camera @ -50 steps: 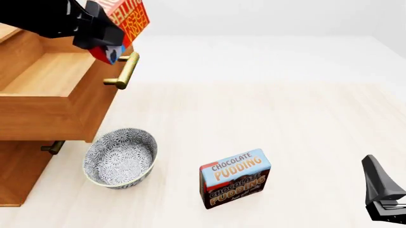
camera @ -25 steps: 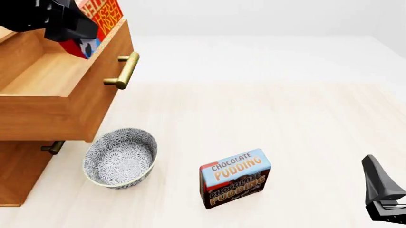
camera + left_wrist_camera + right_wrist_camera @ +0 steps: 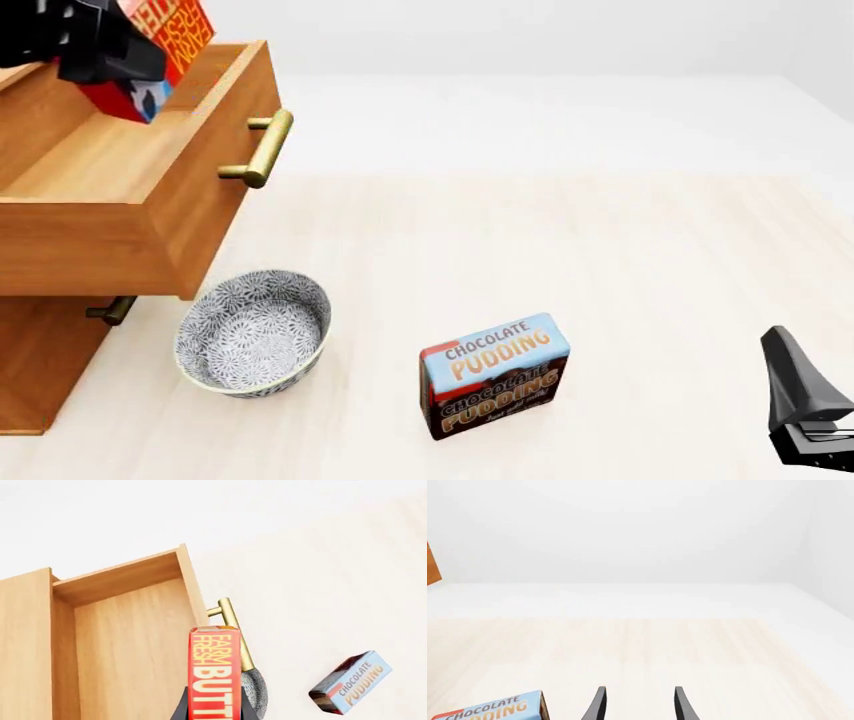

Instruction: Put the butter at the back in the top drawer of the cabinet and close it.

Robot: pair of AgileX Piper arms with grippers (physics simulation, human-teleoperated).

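Butter (image 3: 212, 672), one small red box lettered in orange and white, sits clamped in the left gripper's (image 3: 212, 711) jaws, held over the open top drawer (image 3: 100, 160) of the cabinet (image 3: 40, 360). One patterned bowl (image 3: 254, 332) and one pudding box (image 3: 494, 375) stand on the desk (image 3: 641, 260). Right gripper (image 3: 638, 705) hangs with jaws apart, pudding box beside it

top drawer (image 3: 120, 190) pulled out at left, butter (image 3: 154, 50) held above it. Bowl (image 3: 254, 332) below drawer front; pudding box (image 3: 494, 375) right of bowl, apart.
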